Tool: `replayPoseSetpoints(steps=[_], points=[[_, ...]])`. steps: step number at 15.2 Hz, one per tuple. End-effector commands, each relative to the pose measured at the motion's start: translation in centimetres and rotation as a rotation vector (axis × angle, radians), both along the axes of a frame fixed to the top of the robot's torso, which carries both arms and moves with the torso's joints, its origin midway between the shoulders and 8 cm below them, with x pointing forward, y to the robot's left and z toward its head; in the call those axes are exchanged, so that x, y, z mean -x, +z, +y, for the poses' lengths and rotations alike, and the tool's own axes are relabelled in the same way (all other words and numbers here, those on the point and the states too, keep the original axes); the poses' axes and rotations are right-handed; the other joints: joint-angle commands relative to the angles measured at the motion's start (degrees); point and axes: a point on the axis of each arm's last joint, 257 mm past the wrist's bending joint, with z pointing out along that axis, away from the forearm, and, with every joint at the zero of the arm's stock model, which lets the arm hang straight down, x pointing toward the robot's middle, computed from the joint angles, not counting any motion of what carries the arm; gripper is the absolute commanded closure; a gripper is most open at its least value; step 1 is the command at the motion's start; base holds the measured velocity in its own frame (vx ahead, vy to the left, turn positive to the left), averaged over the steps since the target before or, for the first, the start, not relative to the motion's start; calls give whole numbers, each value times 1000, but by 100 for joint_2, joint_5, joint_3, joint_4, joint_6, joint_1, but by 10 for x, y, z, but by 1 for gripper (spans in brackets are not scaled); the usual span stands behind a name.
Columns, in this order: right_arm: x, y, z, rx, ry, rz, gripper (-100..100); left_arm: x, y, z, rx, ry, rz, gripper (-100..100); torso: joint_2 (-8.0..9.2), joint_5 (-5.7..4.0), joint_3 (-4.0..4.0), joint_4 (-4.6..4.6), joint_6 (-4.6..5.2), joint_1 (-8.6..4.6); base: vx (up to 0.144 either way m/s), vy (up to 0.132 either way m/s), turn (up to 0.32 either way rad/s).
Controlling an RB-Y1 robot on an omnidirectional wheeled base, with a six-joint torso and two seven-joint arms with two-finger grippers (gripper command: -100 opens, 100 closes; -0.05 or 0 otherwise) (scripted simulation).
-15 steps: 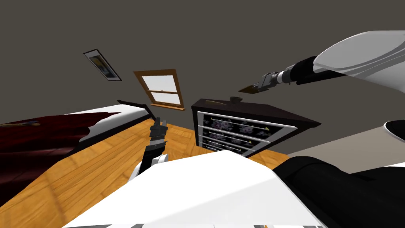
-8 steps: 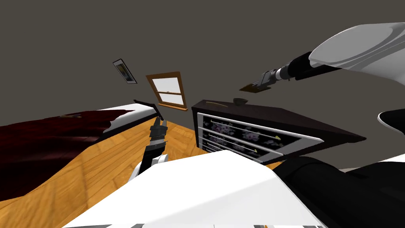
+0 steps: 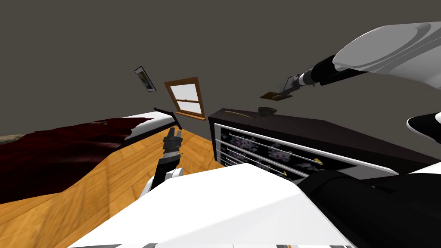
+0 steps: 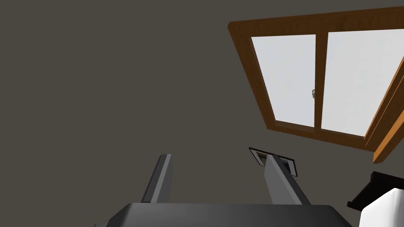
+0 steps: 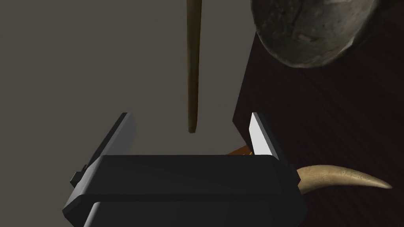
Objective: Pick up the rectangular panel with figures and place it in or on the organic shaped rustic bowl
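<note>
My turn has brought the panel (image 3: 272, 95) just above the bowl (image 3: 267, 110) — right gripper (image 5: 190, 114) spread, unclamped (left gripper (image 4: 219, 155) likewise) — release seems underway.

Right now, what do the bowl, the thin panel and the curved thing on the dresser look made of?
Bowl: probably stone or rough clay, mottled grey, pitted, matte. Panel: perhaps wood, dull brown, seen edge-on. Curved thing: looks like horn or bone, pale tan, tapering, faintly streaked.
</note>
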Motion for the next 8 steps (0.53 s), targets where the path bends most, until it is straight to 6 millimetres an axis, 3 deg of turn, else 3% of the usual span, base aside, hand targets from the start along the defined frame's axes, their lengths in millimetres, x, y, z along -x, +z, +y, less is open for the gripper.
replayPoseSetpoints(steps=[1, 8], points=[[0, 0, 0, 0, 0, 0, -100, 0, 0, 0, 0, 0, 0, 0, 0, 0, 0, 0, 0, 0, 0, 0, 0], [-11, 44, 46, -5, 19, -5, -100, 0, 0, 0, 0, 0, 0, 0, 18, -3, 11, 6, 1, -25, -14, -76, -42]])
